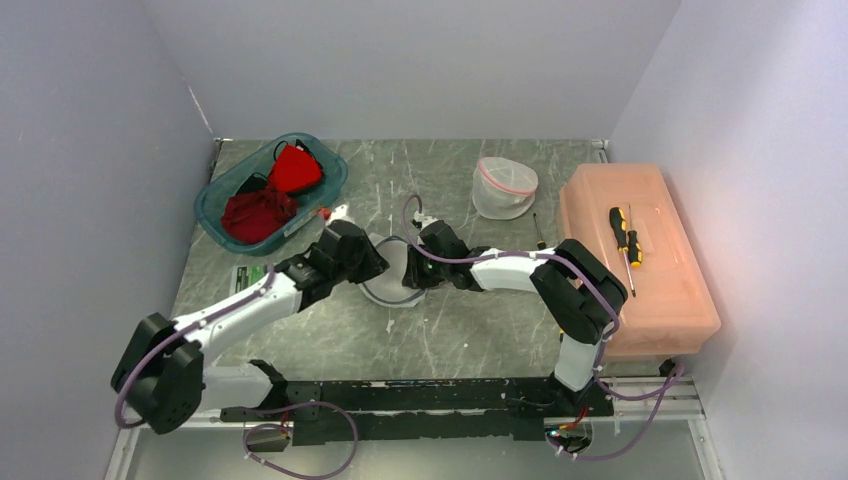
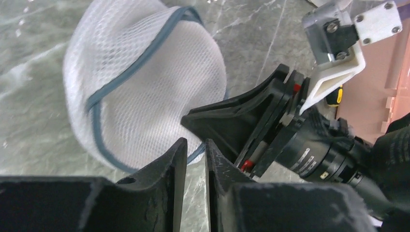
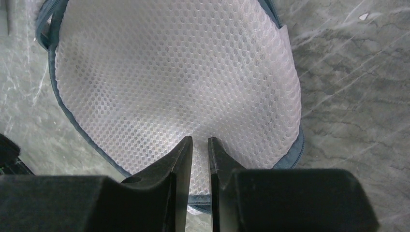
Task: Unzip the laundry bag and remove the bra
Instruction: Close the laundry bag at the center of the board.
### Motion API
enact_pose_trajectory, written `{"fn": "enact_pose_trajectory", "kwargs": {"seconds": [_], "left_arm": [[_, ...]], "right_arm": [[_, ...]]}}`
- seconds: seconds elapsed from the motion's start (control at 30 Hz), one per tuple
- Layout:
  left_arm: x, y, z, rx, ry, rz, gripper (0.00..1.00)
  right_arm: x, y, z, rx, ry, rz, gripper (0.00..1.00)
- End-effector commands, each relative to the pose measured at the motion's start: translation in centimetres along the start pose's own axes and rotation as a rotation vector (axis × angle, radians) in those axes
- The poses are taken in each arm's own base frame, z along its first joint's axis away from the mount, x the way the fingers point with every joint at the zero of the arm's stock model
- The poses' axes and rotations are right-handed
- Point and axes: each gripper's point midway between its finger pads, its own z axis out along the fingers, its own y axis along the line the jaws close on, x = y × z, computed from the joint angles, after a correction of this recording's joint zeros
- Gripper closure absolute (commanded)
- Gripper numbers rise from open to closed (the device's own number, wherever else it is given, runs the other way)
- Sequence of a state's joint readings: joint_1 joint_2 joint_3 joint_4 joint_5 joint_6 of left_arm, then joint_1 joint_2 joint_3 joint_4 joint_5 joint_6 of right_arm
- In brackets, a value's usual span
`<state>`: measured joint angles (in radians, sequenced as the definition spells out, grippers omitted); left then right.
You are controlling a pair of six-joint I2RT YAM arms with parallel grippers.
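Laundry bag (image 1: 398, 285) lies on the tabletop (image 1: 480, 330) approx. mid-scene, btwn the two arms' ends. It's white mesh w/ blue-grey trim, domed, resting flat. Can't make out contents through the mesh, so no bra visible.

Right tool (image 3: 198, 145) comes in from the bag's right side. Its fingers are nearly together, over the mesh just inside the trim, and the fabric lies smooth at the tips. The left wrist view shows the same tool pressed into the bag's edge.

Left tool (image 2: 196, 152) hovers well above the bag's left part, fingers only a slit apart, w/ trim showing through the gap. It grips nothing.

Far left: teal basket (image 1: 215, 205) w/ red clothes (image 1: 265, 200) in it. Far, right of centre: second mesh bag (image 1: 503, 187) w/ pink trim. Right side: salmon box (image 1: 660, 290) w/ a yellow-black screwdriver (image 1: 626, 237) lying on its lid.
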<state>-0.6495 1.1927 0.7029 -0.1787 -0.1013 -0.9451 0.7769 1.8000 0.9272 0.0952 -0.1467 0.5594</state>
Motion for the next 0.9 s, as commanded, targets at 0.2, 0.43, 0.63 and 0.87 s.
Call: {"fn": "enact_pose_trajectory", "kwargs": {"seconds": [0.2, 0.43, 0.63, 0.87], "left_arm": [[-1.3, 4.0, 4.7, -0.187, -0.008, 0.074, 0.88], [-0.3, 8.2, 7.1, -0.281, 0.021, 0.026, 0.92], [1.0, 10.1, 8.0, -0.315, 0.034, 0.007, 0.93], [1.9, 10.7, 8.0, -0.311, 0.052, -0.006, 0.94]], "right_arm": [[1.1, -1.6, -0.2, 0.063, 0.015, 0.006, 0.77], [1.1, -0.9, -0.7, 0.038, 0.01, 0.006, 0.75], [1.4, -0.4, -1.2, 0.014, 0.006, 0.009, 0.69], [0.8, 0.8, -1.9, -0.024, -0.008, 0.007, 0.63]]}}
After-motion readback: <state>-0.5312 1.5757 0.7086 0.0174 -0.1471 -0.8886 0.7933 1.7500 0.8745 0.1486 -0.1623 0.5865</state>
